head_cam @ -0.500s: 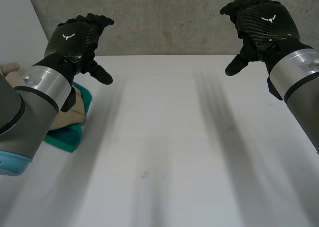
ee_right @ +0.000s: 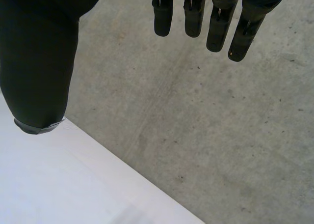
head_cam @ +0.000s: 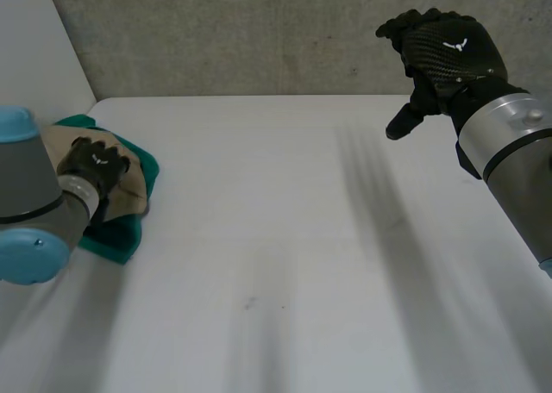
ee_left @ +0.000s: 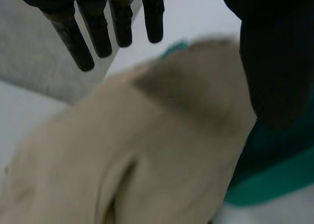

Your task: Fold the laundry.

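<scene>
Your left hand [head_cam: 95,165] moves over the beige cloth [head_cam: 131,195]. Its wrist view shows fingers [ee_left: 98,32] straight, thumb apart, and the green cloth [ee_left: 274,180] beside the thumb. Your right hand [head_cam: 444,53] hangs well apart, fingers spread.

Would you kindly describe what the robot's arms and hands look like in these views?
Both arms are grey cylinders with a silvery cuff at the wrist. The left arm shows light-blue caps, and the right arm is plain grey. The left robot hand and right robot hand are black with a carbon-weave sheen. Each has a small white winged mark on its back, slim fingers and a thick thumb.
</scene>
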Robot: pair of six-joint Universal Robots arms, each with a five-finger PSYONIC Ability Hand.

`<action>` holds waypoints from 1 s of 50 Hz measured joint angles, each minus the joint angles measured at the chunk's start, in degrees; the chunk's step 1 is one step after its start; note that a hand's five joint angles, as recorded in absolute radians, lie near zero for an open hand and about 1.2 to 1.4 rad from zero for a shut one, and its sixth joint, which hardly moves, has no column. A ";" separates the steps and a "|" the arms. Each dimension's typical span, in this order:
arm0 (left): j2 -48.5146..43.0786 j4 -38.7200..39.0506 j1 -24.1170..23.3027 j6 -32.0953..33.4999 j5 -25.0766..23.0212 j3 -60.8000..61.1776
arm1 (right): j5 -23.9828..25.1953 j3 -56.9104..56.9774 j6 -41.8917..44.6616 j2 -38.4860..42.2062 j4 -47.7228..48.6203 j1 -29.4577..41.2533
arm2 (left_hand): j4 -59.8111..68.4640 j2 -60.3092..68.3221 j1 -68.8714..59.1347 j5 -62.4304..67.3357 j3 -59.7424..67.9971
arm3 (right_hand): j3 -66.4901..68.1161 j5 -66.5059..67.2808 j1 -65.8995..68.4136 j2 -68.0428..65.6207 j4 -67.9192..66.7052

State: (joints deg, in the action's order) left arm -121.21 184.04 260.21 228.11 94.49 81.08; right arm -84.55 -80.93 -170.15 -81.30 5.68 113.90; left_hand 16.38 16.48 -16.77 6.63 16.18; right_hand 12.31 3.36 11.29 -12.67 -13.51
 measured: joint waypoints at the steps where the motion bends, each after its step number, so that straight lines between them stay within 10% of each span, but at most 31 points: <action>1: -1.38 0.84 0.70 0.33 0.34 -0.52 | 0.00 -0.05 0.00 0.12 0.01 0.05 | 1.15 0.93 -1.25 1.08 1.09 | 0.00 0.00 0.00 0.00 0.00; 7: -6.36 3.86 3.09 1.55 1.23 -2.96 | 0.03 -0.29 0.08 0.64 0.00 0.30 | 18.36 19.31 -19.67 17.82 8.77 | 0.00 0.00 0.00 0.00 0.00; 9: -7.72 5.93 3.54 1.65 2.10 -4.14 | 0.06 -0.33 0.16 0.78 0.00 0.34 | 46.82 46.77 -43.15 44.56 8.76 | 0.00 0.00 0.00 0.00 0.00; 14: -4.53 10.97 1.40 -1.22 3.37 -3.94 | 0.08 -0.25 0.36 0.79 -0.01 0.30 | 51.89 51.54 -44.64 47.92 8.76 | 0.00 0.00 0.00 0.00 0.00; 30: 7.60 16.98 -27.14 -22.40 2.26 -1.18 | -0.06 0.52 0.77 0.47 0.06 -0.50 | 52.25 51.85 -45.54 49.12 8.76 | 0.00 0.00 0.00 0.00 0.00; 32: 6.59 16.11 -32.03 -26.22 0.24 -0.95 | -0.08 0.73 0.77 0.37 0.09 -1.11 | 38.87 38.63 -34.80 37.79 23.72 | 0.00 0.00 0.00 0.00 0.00; 37: 5.34 13.63 -36.79 -35.36 -4.71 -0.22 | -0.09 0.92 0.79 0.25 0.02 -2.71 | -4.09 -4.05 6.02 4.25 -4.11 | 0.00 0.00 0.00 0.00 0.00; 50: 13.54 4.47 -26.88 -37.88 -4.24 3.75 | 0.60 3.86 10.26 3.28 -9.76 -2.65 | -4.88 -4.90 6.02 4.25 -4.21 | 0.00 0.00 0.00 0.00 0.00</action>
State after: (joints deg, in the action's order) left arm -107.67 188.52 233.33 190.23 90.26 84.83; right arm -83.95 -77.08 -159.89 -78.02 -4.08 111.25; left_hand 11.49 11.58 -10.75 10.89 11.98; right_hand 12.31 3.36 11.29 -12.67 -13.51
